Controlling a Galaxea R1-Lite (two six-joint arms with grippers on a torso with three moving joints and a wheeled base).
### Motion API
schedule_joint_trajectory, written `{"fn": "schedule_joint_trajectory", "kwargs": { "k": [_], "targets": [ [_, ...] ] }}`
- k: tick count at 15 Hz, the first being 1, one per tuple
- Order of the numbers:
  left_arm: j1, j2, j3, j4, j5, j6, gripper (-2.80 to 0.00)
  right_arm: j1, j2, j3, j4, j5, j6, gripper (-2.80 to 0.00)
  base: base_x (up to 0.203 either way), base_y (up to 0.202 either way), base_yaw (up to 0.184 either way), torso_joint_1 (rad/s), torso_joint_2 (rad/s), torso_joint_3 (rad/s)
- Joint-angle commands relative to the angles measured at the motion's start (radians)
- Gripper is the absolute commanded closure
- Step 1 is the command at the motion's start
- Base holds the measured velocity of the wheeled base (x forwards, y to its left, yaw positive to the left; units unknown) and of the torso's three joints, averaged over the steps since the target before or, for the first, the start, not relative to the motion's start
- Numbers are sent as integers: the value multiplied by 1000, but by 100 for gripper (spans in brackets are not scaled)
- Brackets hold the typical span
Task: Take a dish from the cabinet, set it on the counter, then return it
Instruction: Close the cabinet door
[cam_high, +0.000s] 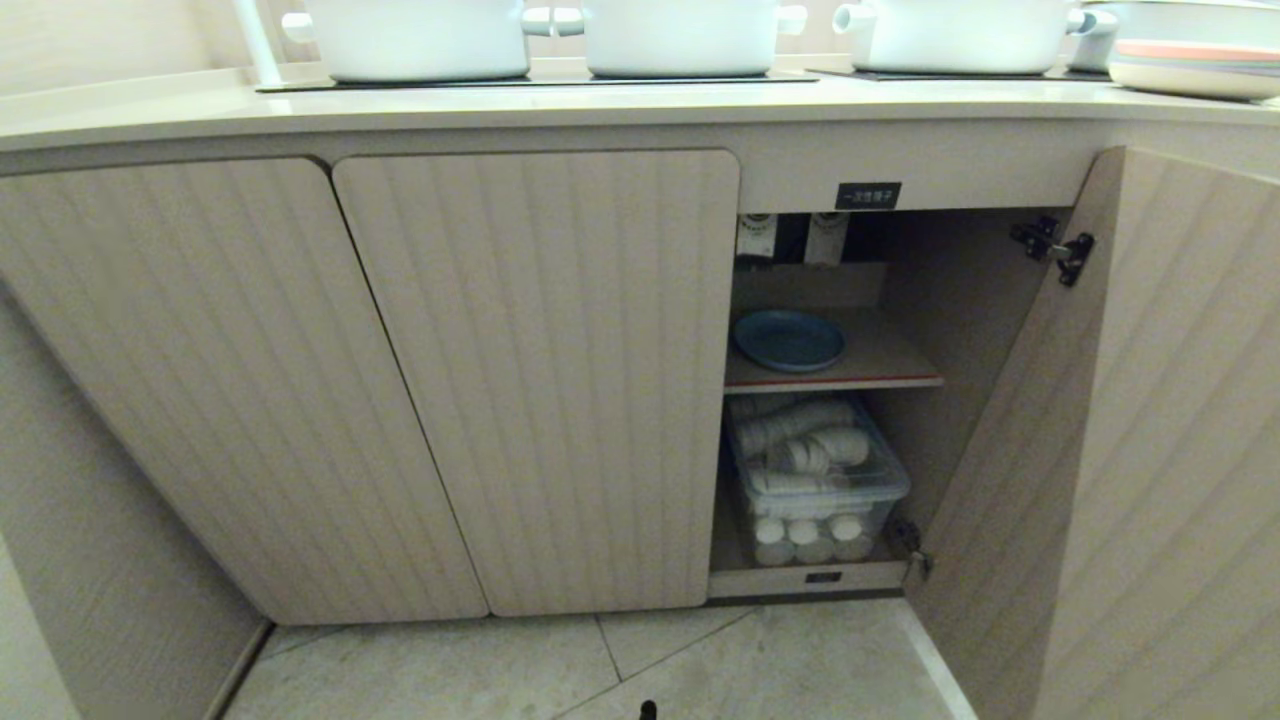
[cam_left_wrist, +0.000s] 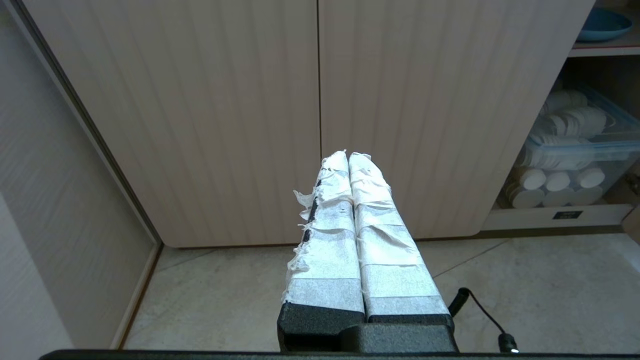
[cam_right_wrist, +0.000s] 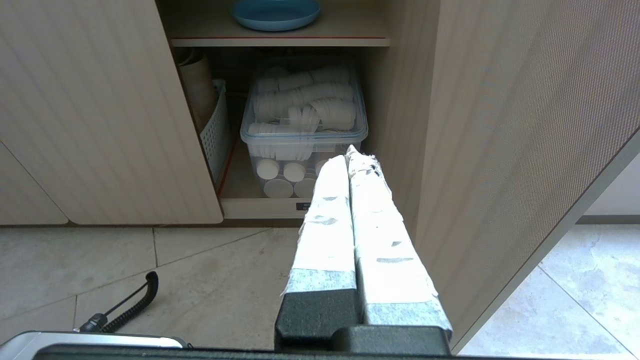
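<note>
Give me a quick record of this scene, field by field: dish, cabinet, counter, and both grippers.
dish: blue plate alone on the cabinet's inner shelf
cabinet: right door open, two left doors shut
below shelf: clear bin of white cups
counter: carries white pots
left gripper: shut, empty, facing closed doors
right gripper: shut, empty, facing the open compartment

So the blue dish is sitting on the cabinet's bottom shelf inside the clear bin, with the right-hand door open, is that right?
Not quite: the blue dish sits on the cabinet's upper inner shelf, above the clear bin, as the head view shows. The right-hand door is indeed open.
</note>
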Motion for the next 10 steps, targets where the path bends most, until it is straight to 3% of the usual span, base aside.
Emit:
{"fn": "schedule_joint_trajectory", "kwargs": {
  "k": [1,5,10],
  "targets": [
    [0,0,0,0,0,2,0,0,1,0,0,2,0,0,0,0,0,0,0,0],
    [0,0,0,0,0,0,0,0,1,2,0,0,0,0,1,-24,0,2,1,0],
    [0,0,0,0,2,0,0,0,1,0,0,2,0,0,0,-186,-1,2,2,3]
  ]
}}
